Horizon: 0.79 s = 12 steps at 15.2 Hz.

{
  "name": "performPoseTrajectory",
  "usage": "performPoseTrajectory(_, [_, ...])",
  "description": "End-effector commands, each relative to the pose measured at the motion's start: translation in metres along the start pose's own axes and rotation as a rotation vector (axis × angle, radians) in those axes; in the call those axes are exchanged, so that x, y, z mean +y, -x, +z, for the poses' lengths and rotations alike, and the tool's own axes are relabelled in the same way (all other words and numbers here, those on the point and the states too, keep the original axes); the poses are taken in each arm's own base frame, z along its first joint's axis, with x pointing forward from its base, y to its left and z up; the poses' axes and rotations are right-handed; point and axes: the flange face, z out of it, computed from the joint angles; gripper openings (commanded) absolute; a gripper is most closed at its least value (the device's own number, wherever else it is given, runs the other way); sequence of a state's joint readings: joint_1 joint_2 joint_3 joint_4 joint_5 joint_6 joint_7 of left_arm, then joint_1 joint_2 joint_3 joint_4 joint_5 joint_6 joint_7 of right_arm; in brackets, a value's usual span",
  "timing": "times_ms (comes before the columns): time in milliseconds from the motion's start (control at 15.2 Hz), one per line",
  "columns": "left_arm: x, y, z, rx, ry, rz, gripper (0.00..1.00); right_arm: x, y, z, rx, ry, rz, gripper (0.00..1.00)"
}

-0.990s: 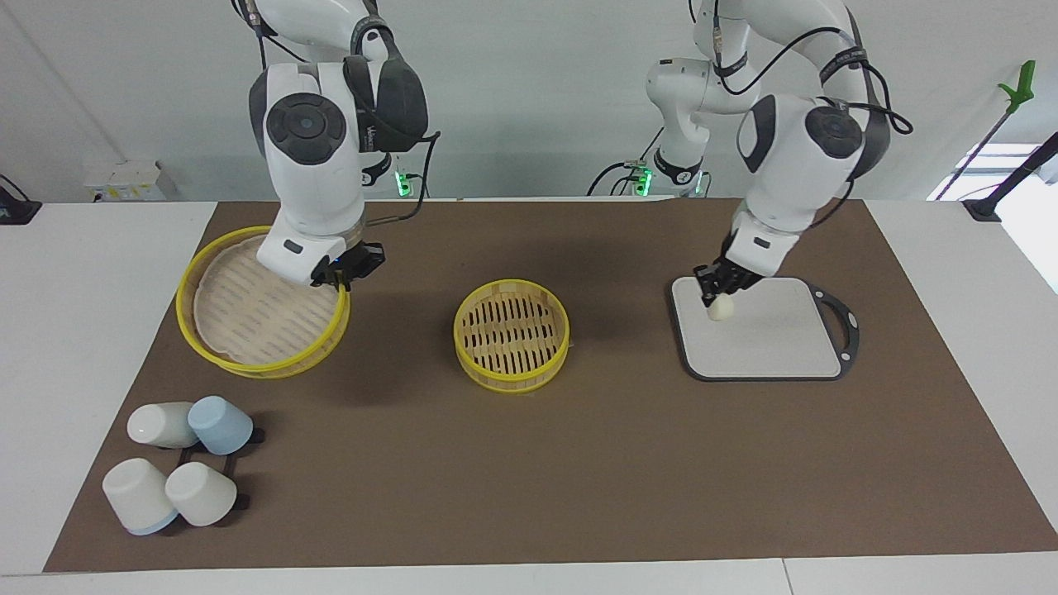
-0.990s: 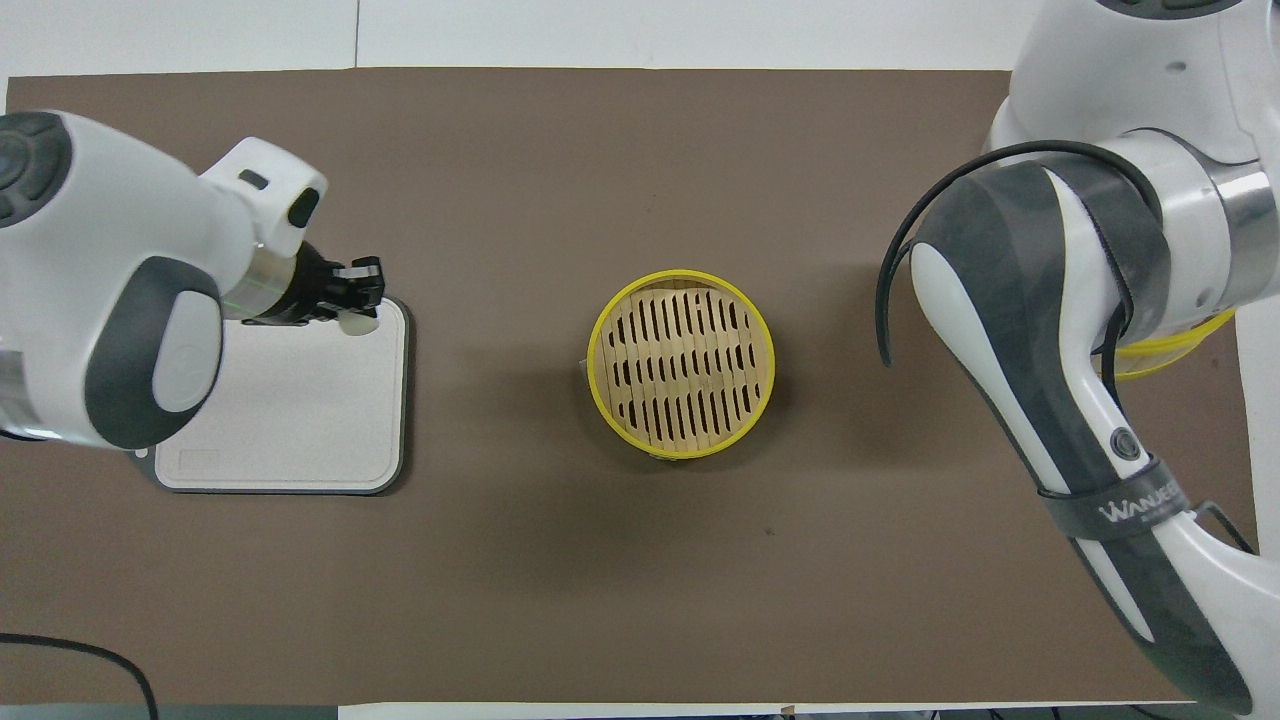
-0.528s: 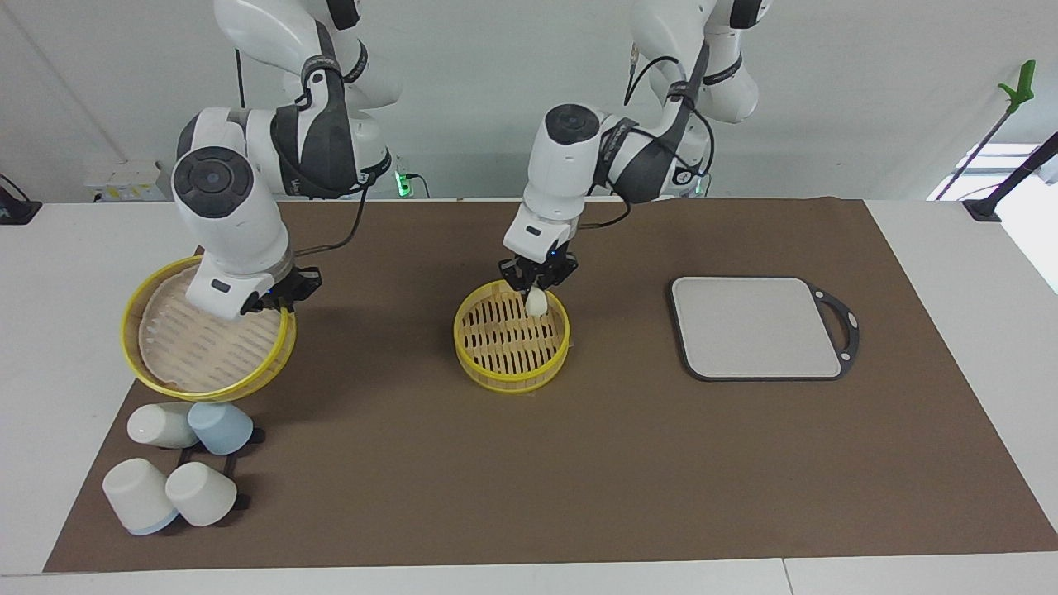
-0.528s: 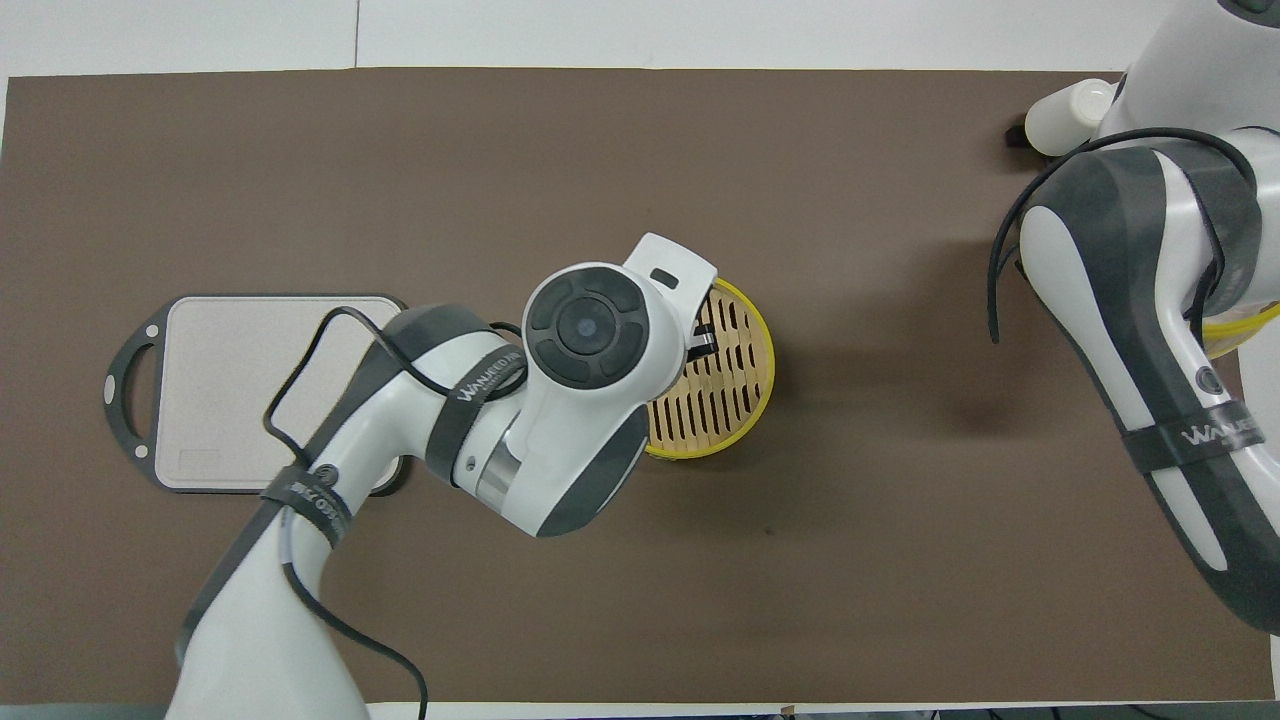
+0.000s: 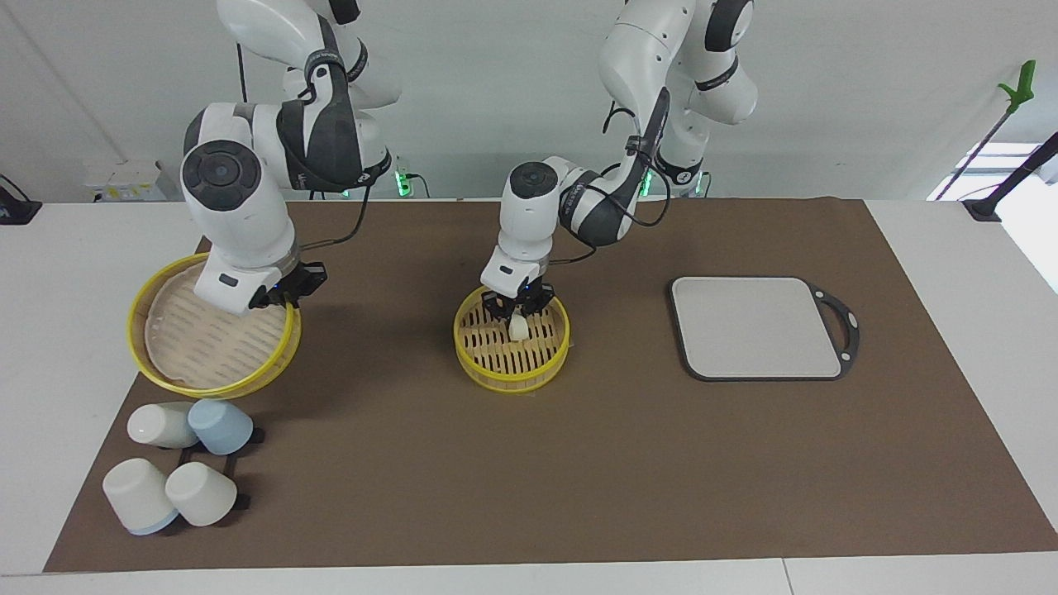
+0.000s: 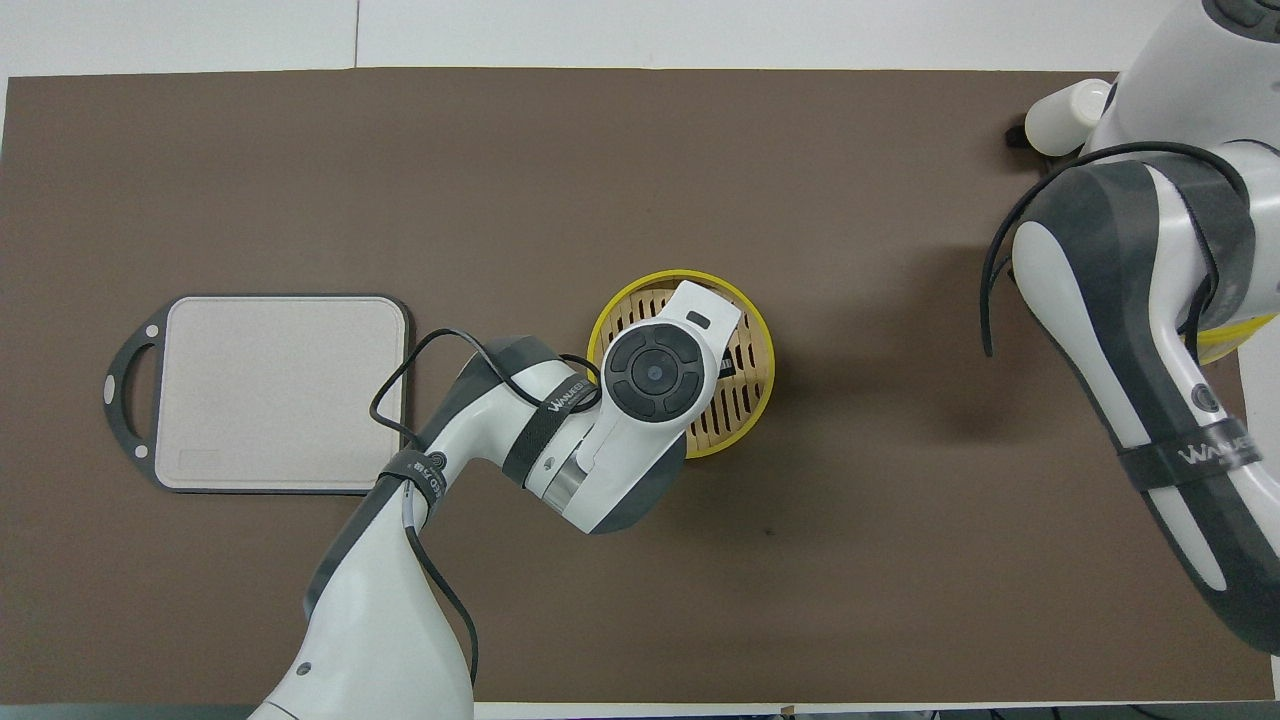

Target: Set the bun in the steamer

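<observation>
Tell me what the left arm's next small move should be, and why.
Probably finish opening and lift straight up. The left pincer is down inside the steamer, and the bun appears to rest on its slatted floor just below the fingertips. The right pincer holds the lid clear of it.

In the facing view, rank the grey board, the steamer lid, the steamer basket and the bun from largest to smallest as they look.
1 and 2. Grey board and steamer lid: look about alike; the lid is held up by the right gripper, so unsure.
3. Steamer basket.
4. Bun, by far the smallest.
</observation>
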State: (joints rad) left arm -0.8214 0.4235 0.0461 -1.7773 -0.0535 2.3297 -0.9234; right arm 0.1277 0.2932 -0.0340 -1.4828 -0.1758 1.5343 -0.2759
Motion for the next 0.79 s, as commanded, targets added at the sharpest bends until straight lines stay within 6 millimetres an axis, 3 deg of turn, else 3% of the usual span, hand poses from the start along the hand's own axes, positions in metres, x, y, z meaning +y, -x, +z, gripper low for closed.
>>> performPoseTrajectory(0, [-0.003,0.004,-0.007,0.027,-0.001,-0.044,1.0,0.0,0.009,-0.004,0.009,0.019,-0.009,0.0])
performPoseTrajectory(66, [-0.006,0.0,-0.013,0.027,-0.002,-0.053,1.0,0.0,0.009,-0.003,0.007,0.018,-0.009,0.0])
performPoseTrajectory(198, [-0.017,-0.008,-0.042,0.02,-0.011,-0.069,1.0,-0.001,0.01,-0.003,0.004,0.012,-0.005,0.0])
performPoseTrajectory(330, [-0.054,-0.033,-0.088,-0.002,-0.042,-0.117,1.0,-0.007,0.008,-0.004,0.008,-0.003,-0.008,0.0])
performPoseTrajectory(462, [-0.109,-0.065,-0.137,-0.036,-0.08,-0.115,1.0,-0.021,0.004,-0.008,0.042,-0.08,-0.014,0.0])
performPoseTrajectory(528, [-0.145,-0.084,-0.159,-0.058,-0.097,-0.093,1.0,-0.04,-0.003,-0.015,0.067,-0.11,-0.017,0.0])
performPoseTrajectory(594, [-0.186,-0.105,-0.178,-0.079,-0.109,-0.072,1.0,-0.075,-0.012,-0.025,0.087,-0.103,-0.015,0.0])
performPoseTrajectory(726, [-0.252,-0.131,-0.205,-0.11,-0.115,-0.013,1.0,-0.161,-0.03,-0.043,0.179,-0.085,0.056,0.0])
